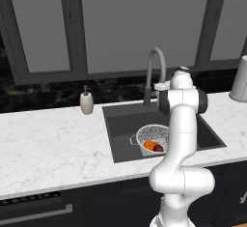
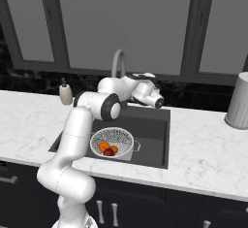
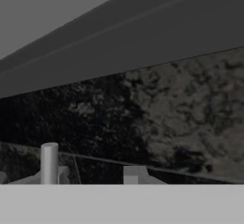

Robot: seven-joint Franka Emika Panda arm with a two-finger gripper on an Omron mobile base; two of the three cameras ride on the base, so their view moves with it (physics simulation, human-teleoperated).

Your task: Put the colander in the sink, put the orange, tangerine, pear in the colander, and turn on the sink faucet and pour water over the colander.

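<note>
The colander (image 2: 113, 138), a white mesh bowl, sits in the dark sink (image 2: 154, 139) toward its front. Inside it lie two bright orange round fruits (image 2: 104, 147), the orange and the tangerine, though which is which I cannot tell. The maroon pear (image 2: 110, 152) lies against them. In the left base view the colander (image 1: 153, 136) holds an orange fruit (image 1: 149, 145) and the pear (image 1: 158, 148). The grey gooseneck sink faucet (image 1: 155, 66) rises behind the basin. My gripper (image 2: 160, 102) is shut, low over the sink's back edge, right of the faucet (image 2: 118, 62).
A white soap dispenser (image 1: 87, 101) stands left of the sink. A grey canister (image 2: 239, 102) stands at the far right of the white marble counter (image 1: 53, 144). In the hand view, a pale post (image 3: 49, 163) and a grey block (image 3: 136, 174) stand before the black backsplash (image 3: 157, 108).
</note>
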